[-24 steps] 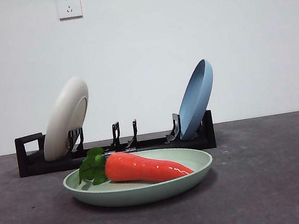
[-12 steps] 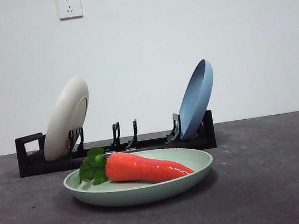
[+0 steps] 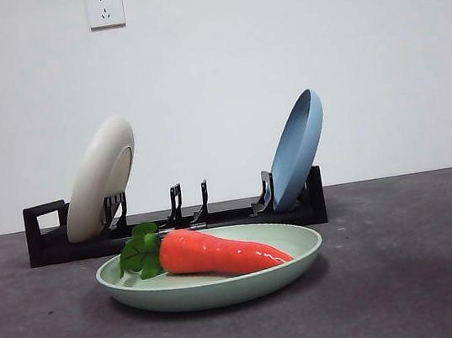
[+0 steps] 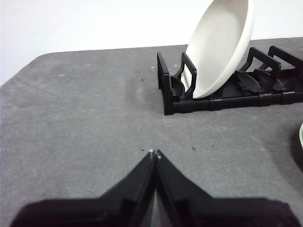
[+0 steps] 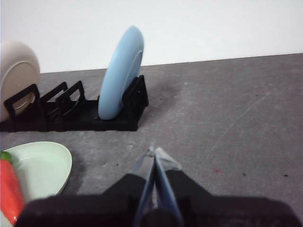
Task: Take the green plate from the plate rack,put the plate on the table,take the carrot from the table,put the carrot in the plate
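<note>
The green plate (image 3: 212,275) lies flat on the table (image 3: 412,277) in front of the plate rack (image 3: 174,221). The carrot (image 3: 217,253) lies in the plate, leafy top to the left. The plate (image 5: 40,166) and the carrot (image 5: 9,188) also show at the edge of the right wrist view. My left gripper (image 4: 154,153) is shut and empty, over bare table near the rack's handle end (image 4: 175,87). My right gripper (image 5: 154,152) is shut and empty, off to the side of the plate. Neither gripper shows in the front view.
A cream-white plate (image 3: 100,178) leans in the rack's left end and a blue plate (image 3: 297,148) in its right end. The middle prongs (image 3: 188,202) hold nothing. A white wall with two sockets stands behind.
</note>
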`<state>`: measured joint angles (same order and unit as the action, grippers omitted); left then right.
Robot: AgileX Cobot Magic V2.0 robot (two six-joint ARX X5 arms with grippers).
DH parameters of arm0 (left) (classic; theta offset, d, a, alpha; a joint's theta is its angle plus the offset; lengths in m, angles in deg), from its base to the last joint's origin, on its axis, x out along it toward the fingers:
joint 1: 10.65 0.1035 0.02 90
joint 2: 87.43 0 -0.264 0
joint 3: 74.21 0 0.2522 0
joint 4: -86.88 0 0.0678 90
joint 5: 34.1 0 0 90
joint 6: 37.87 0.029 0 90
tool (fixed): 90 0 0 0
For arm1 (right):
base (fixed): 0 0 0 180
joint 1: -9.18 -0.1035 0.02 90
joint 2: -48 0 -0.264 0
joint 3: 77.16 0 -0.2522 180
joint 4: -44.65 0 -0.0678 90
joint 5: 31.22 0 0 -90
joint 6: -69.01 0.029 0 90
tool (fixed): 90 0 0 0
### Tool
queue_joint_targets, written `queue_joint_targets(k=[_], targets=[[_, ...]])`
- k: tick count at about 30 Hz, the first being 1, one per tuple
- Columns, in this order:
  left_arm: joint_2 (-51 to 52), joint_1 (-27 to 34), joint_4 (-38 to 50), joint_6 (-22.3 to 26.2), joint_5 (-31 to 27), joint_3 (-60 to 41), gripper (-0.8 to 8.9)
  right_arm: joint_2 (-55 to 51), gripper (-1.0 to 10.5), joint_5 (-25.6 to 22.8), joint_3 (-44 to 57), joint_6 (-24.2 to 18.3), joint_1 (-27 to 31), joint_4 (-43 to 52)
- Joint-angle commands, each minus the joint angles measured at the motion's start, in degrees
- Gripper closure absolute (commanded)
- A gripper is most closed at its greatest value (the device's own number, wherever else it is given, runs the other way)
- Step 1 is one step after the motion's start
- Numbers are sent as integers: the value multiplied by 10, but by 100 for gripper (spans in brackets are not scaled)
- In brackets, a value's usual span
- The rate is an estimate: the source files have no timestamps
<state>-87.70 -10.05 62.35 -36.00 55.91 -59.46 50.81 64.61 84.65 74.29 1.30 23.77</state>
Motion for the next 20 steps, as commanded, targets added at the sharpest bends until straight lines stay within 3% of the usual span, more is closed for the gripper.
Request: queue_joint_targets(k=[1, 20], targets=[[2, 2, 1, -4, 2, -8, 817, -16, 946, -3, 24, 13, 0, 7], [2, 2, 2, -4, 2, -8, 817, -28, 946, -2, 41, 28, 0, -28]])
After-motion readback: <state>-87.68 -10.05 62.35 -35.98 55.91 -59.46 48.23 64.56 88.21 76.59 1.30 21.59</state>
